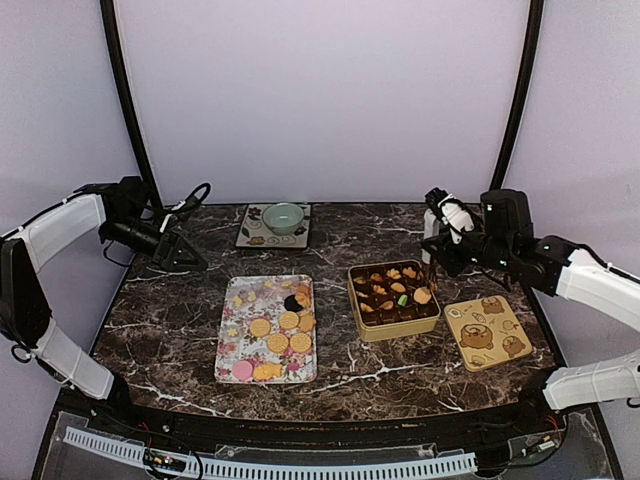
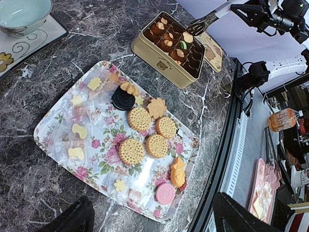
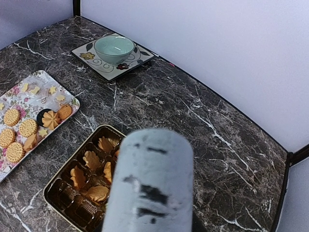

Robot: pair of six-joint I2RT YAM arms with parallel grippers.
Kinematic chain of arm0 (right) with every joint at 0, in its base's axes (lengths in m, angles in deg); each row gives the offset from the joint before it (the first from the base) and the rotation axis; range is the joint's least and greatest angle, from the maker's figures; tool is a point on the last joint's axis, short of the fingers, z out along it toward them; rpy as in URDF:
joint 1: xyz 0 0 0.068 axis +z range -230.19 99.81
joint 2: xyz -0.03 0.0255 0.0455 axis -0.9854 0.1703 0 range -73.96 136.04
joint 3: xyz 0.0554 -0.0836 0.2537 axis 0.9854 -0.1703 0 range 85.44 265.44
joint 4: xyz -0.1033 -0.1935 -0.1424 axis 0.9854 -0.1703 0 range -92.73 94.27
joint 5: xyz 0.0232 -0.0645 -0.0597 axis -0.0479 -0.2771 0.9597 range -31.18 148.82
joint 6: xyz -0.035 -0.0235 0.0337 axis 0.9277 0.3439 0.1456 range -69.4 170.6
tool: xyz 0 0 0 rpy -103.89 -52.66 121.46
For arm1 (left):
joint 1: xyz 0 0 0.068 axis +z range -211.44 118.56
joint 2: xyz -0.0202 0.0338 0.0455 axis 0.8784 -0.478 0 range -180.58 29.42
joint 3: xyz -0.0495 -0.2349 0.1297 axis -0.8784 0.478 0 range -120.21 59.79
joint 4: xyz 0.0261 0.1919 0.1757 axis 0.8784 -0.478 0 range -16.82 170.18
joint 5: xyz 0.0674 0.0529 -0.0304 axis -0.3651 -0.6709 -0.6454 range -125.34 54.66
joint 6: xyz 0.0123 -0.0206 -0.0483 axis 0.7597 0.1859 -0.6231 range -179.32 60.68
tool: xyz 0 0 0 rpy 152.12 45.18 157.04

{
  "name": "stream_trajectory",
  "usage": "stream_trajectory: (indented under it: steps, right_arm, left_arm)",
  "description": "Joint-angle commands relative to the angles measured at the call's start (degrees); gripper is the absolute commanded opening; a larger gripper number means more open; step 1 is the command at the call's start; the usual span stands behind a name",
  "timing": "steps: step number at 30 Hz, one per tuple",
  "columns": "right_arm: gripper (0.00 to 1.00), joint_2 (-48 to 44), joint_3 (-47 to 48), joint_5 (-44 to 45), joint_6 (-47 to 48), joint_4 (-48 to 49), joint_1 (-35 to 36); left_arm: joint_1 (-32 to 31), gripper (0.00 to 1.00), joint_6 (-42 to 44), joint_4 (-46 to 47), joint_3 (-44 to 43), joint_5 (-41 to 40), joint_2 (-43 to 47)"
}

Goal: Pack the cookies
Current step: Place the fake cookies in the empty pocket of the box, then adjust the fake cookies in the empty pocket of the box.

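The right gripper [image 1: 434, 264] hangs over the far right corner of the gold cookie tin [image 1: 392, 327], its thin fingers slanted and well above the cookies [image 1: 393, 273] packed there; the fingers look drawn near each other, but I cannot tell whether they pinch anything, since the wrist view is blocked by a blurred grey shape. The left gripper [image 1: 182, 250] sits well apart, at the far left of the dark veined marble table [image 1: 160, 320], jaws spread wide and empty. In the square tin, golden leaf- and flower-shaped biscuits and one green piece sit in dark pleated cups. More cookies [image 1: 279, 343] lie on the glossy floral tray [image 1: 226, 365] left of the tin: round ridged golden biscuits, a dark sandwich cookie, a pink round one. The flat tin lid [image 1: 488, 333], printed with bears, lies right of the tin. A pale green bowl [image 1: 284, 217] rests on a square patterned plate [image 1: 250, 238] at the back.
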Motion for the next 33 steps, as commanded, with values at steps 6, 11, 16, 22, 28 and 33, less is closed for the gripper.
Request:
stream_trajectory:
  steps: [6,11,16,22,28,33]
  right_arm:
    - [0.25,-0.2,-0.5,-1.7,0.5,3.1,-2.3]
    - [0.24,-0.6,-0.8,-8.5,-1.8,3.9,-2.3]
    - [0.22,-1.0,-0.6,-11.3,-3.2,2.1,-2.3]
    - [0.21,-3.7,0.1,-9.5,-3.2,2.1,-2.3]
    - [0.22,0.0,6.9,-13.0,-5.8,4.7,0.0]
    - [0.23,8.4,10.7,-11.1,-7.1,10.4,8.8]
  left_arm:
    - [0.3,0.87,1.3,-1.9,-1.1,1.1,0.7]
    - [0.3,0.87,1.3,-1.9,-1.2,1.1,0.6]
    - [0.3,0.86,1.1,-1.9,-1.7,1.4,0.3]
    - [0.3,0.86,1.1,-2.0,-1.8,1.3,0.3]
    - [0.3,0.86,0.9,-2.0,-1.9,1.5,0.2]
    - [0.3,0.88,0.6,-1.5,-1.1,-0.1,-0.3]
